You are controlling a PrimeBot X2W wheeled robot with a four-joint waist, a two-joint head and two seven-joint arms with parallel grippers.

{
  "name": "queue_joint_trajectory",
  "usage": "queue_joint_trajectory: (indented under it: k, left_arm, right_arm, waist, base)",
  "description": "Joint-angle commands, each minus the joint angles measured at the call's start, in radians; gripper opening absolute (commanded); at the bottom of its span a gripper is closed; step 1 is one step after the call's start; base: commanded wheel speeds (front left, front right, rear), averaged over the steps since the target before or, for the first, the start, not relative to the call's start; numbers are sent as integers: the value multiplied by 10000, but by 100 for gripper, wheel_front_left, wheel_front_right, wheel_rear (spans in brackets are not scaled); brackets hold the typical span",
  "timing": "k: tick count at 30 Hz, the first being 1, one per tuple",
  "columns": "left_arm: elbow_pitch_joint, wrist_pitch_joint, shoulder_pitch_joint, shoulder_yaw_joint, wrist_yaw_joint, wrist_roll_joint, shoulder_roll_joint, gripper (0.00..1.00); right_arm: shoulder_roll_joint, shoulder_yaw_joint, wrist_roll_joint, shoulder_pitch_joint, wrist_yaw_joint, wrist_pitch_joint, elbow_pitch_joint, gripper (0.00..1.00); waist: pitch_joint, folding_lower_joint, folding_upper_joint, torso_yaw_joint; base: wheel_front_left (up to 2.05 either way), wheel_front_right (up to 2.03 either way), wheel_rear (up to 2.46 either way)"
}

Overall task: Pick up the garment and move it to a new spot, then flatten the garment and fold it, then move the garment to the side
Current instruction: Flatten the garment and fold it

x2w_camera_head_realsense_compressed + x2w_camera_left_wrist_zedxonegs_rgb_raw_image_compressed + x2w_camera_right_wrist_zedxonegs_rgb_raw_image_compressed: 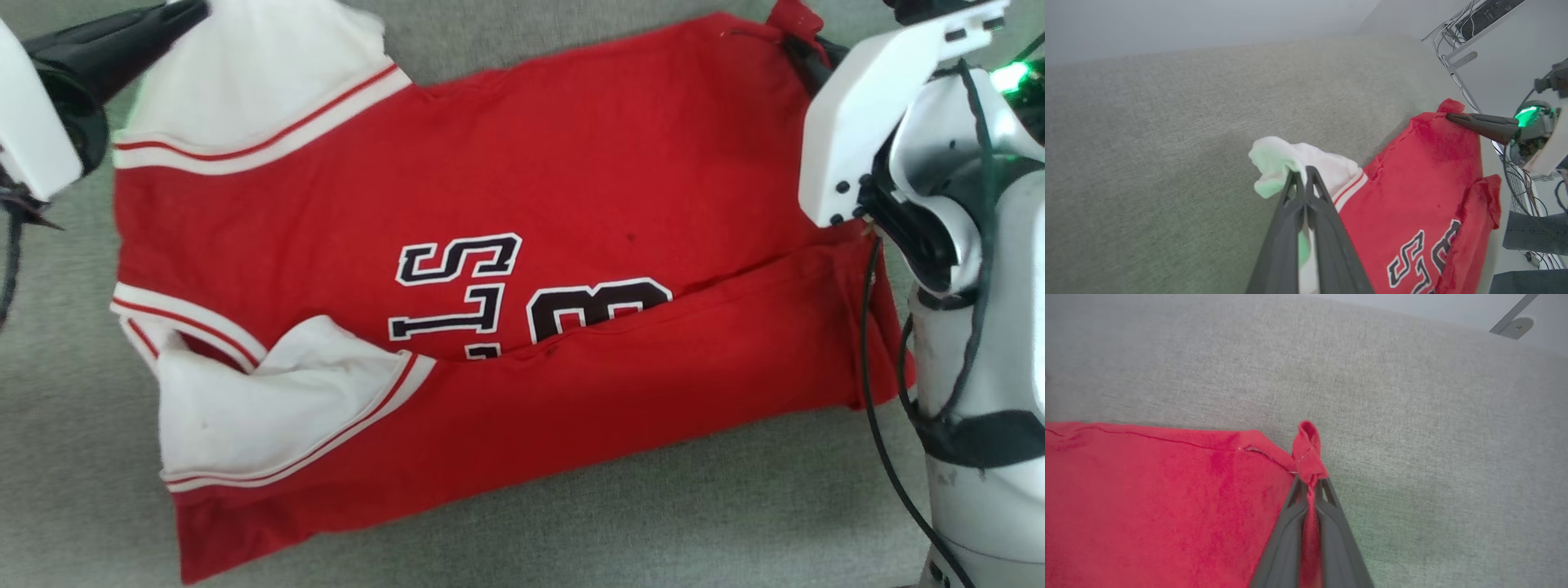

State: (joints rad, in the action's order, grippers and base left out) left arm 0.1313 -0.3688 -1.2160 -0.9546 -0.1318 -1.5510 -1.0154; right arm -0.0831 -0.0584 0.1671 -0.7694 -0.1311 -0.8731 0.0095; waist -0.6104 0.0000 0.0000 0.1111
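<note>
The garment point(571, 163), a red shirt with white sleeves, striped trim and black-and-white lettering, lies spread across the grey fabric surface with its near long edge folded up over the print. My left gripper point(192, 10) at the top left is shut on the far white sleeve point(1306, 161), which bunches past the fingertips of that left gripper point(1303, 173). At the top right, my right gripper point(796, 45) is shut on the far red hem corner point(1308, 451), a pinch of cloth poking out beyond the tips of the right gripper point(1310, 482).
The grey upholstered surface point(653, 523) extends on all sides of the shirt. My white right arm point(963, 269) with dark cables stands along the right edge. Beyond the surface's far end are a pale wall, cables and a bracket point(1461, 61).
</note>
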Motion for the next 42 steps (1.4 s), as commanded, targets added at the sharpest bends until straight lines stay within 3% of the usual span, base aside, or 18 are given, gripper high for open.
queue_joint_trajectory:
  k: [1,7,15,20,23,30,33,39,40,41,42]
  left_arm:
    - [-172,204,223,49,23,-38,-39,0]
    - [-1594,1412,1251,-21,24,3,-364,0]
    - [-3083,3806,3541,-710,23,422,-1487,0]
    - [-3713,5649,5101,-1348,24,466,-2011,0]
    - [-3826,6062,5659,-1523,23,458,-2084,0]
    - [-3235,6348,7248,-1111,24,431,-1247,0]
    - [-2760,6347,7598,-819,23,474,-585,0]
    - [-1812,6349,7535,-957,23,1009,79,0]
    - [-1738,6351,7488,-882,23,1033,158,0]
    - [-1685,6350,7485,-805,23,1045,229,0]
    - [-1643,6351,7521,-697,23,1089,286,18]
  right_arm:
    - [-29,38,107,164,8,127,-80,0]
    - [-395,219,565,1147,8,288,-899,0]
    - [-892,919,1199,3596,8,96,-2480,0]
    - [-835,1449,1372,5066,8,93,-3168,0]
    - [-770,1591,1408,5576,6,168,-3369,0]
    - [-599,1918,1213,6684,6,757,-3304,0]
    - [-558,1822,1075,6629,8,1055,-2810,0]
    - [-552,1479,827,6235,6,1556,-1803,0]
    - [-551,1445,814,6183,6,1646,-1734,27]
    - [-532,1454,826,6147,6,1727,-1701,40]
    - [-509,1502,870,6150,8,1777,-1692,91]
  waist:
    - [377,0,0,-167]
    - [1191,0,0,-546]
    - [1976,0,0,-914]
    - [2220,0,0,-995]
    - [2240,0,0,-1047]
    - [1982,0,0,-1248]
    - [1876,0,0,-1291]
    - [1793,0,0,-1274]
    - [1803,0,0,-1268]
    - [1823,0,0,-1259]
    - [1864,0,0,-1255]
  base:
    - [0,0,0]
    - [0,0,0]
    - [0,0,0]
    - [0,0,0]
    - [0,0,0]
    - [0,0,0]
    - [0,0,0]
    - [0,0,0]
    - [0,0,0]
    - [0,0,0]
    - [0,0,0]
